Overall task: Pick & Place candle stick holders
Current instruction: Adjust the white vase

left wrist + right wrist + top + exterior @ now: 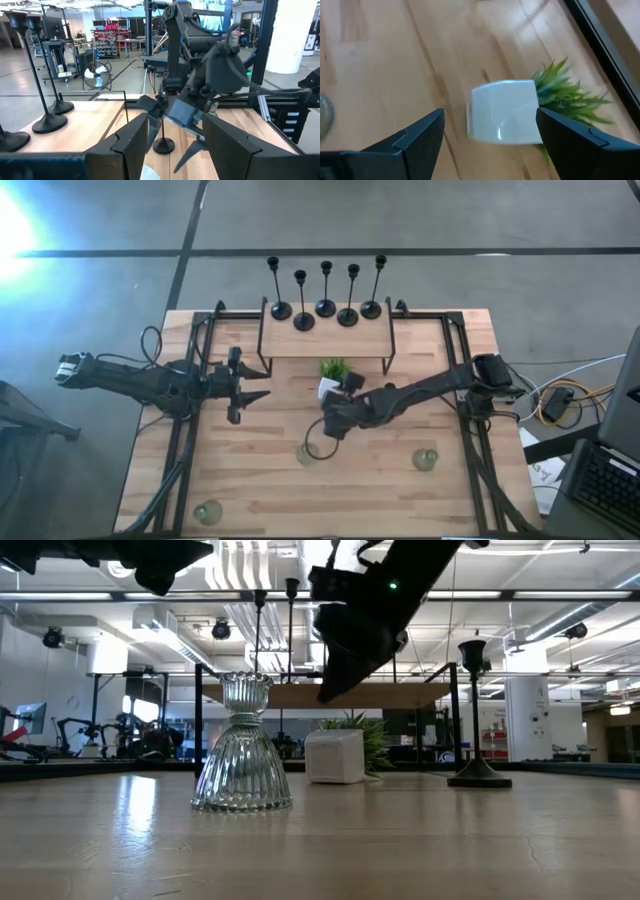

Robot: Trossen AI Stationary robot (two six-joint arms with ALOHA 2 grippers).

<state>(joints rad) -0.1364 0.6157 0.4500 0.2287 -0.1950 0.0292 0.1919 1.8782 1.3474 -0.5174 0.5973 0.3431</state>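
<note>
High view: five black candle stick holders stand in a row on the raised shelf at twelve o'clock, while a sixth black stick stands on the wooden surface near centre, its round base at about three o'clock of the right pincer. That pincer hangs above the surface with its jaws spread wide and nothing between them; its wrist view looks down on a white cube pot holding a spiky green plant. Three pale glass holders sit on the surface: one near the right pincer, one toward four o'clock, one toward seven o'clock. The left pincer waits at nine o'clock, jaws parted and empty. Ribbed glass looks heavy, slick and breakable, likely best taken at the narrow waist below the cup. Slim metal sticks seem stiff, light and top-heavy; a hold low on the stem should keep them upright.
</note>
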